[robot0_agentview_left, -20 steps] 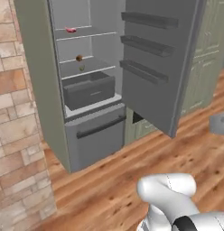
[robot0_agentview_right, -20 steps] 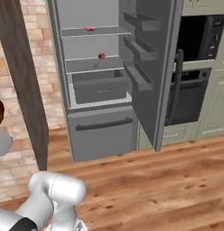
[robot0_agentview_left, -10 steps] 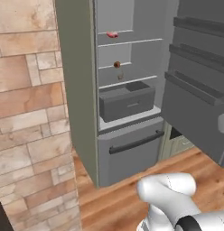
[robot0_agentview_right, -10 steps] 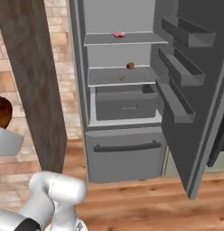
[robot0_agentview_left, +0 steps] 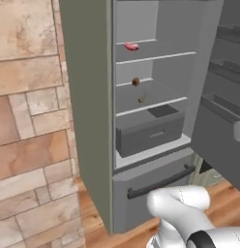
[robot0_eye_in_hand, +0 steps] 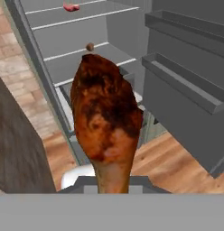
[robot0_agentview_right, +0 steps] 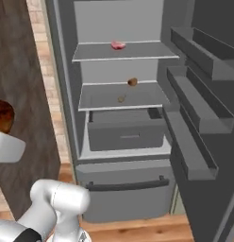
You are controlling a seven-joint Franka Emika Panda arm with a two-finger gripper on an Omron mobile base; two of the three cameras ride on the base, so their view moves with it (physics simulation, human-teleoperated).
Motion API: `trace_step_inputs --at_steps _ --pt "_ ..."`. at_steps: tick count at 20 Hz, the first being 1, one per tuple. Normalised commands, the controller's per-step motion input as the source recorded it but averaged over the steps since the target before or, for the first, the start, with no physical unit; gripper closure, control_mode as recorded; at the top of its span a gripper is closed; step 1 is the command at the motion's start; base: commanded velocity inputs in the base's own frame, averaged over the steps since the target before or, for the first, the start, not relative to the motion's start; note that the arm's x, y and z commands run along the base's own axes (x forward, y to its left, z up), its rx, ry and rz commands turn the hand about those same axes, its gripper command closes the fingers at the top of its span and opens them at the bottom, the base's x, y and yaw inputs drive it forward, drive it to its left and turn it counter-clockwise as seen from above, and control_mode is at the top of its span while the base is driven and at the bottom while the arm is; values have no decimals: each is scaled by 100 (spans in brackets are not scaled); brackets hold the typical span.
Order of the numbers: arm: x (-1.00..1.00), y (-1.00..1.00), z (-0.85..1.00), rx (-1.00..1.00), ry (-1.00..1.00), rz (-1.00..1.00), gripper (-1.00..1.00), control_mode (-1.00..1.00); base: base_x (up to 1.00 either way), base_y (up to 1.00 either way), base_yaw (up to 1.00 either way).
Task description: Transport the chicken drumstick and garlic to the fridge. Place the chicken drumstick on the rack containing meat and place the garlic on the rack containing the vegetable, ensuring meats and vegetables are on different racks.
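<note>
Gripping the chicken drumstick (robot0_eye_in_hand: 106, 119), the gripper's jaws are clamped on its bone end; fridge (robot0_agentview_right: 67, 113) open, meat (robot0_agentview_right: 118, 45) on uppermost shelf

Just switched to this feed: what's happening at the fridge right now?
The gripper is shut on the chicken drumstick, facing the open fridge. The meat lies on the top shelf. The vegetable and the garlic sit on the shelf below.

A tan stone-brick wall (robot0_agentview_left: 30, 121) stands left of the appliance, above a warm wooden plank floor (robot0_eye_in_hand: 177, 162).
</note>
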Motion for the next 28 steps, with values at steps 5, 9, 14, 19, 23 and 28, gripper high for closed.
trace_step_inputs --at_steps 5,9,14,19,23,28 --pt "0 0 0 0 0 0 100 100 84 -19 -1" --pt "0 0 0 0 0 0 100 100 100 23 -2" --pt "0 0 0 0 0 0 100 100 100 -11 0" --pt "0 0 0 0 0 0 100 100 100 -12 5" --pt "0 0 0 0 0 0 100 100 100 -8 38" --pt "0 0 0 0 0 0 100 100 98 -34 59"
